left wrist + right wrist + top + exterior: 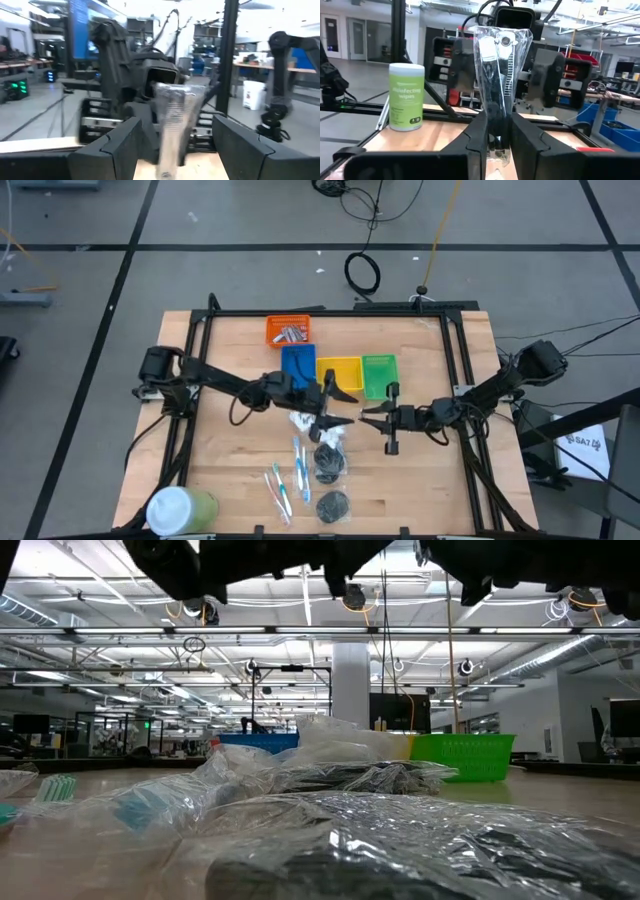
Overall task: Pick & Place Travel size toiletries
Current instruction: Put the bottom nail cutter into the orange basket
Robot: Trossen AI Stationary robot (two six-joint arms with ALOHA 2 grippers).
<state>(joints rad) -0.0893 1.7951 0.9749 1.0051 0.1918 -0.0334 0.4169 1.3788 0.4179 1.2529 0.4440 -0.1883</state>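
Crinkled clear plastic packets (400, 840) lie heaped across the near bench (560, 795), one holding something teal (140, 808). Behind them stand a blue tray (258, 741) and a green tray (463, 755). Dark arm parts (300, 560) hang overhead.

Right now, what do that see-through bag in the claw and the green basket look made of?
The bag in the right gripper looks like thin clear plastic film: glossy, creased, its dark contents showing through. The green basket looks like moulded plastic, matte, with a fine mesh of openings in its wall.
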